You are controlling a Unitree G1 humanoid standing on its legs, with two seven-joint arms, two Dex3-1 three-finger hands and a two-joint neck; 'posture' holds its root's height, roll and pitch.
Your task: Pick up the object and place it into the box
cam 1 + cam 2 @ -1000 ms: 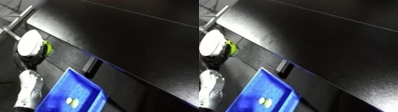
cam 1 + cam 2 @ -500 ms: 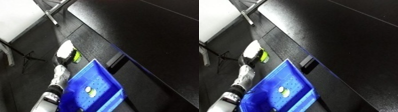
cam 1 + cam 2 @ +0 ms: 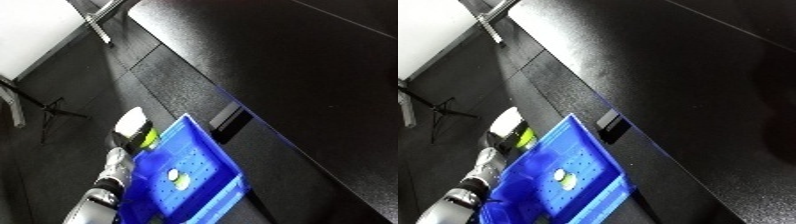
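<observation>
Oddly, the head camera looked steeply down past the dark table (image 3: pixel 293 65) edge. Blue bin (image 3: pixel 191 175) sat low beside it, already holding 2 small pale-and-green objects (image 3: pixel 178 179) on its perforated floor. Left hand (image 3: pixel 133 131) hung just outside the bin's far rim by something yellow-green; whether its fingers were wide or closed could not be told. Objects judged light, small, likely to roll; pinch across the middle.
</observation>
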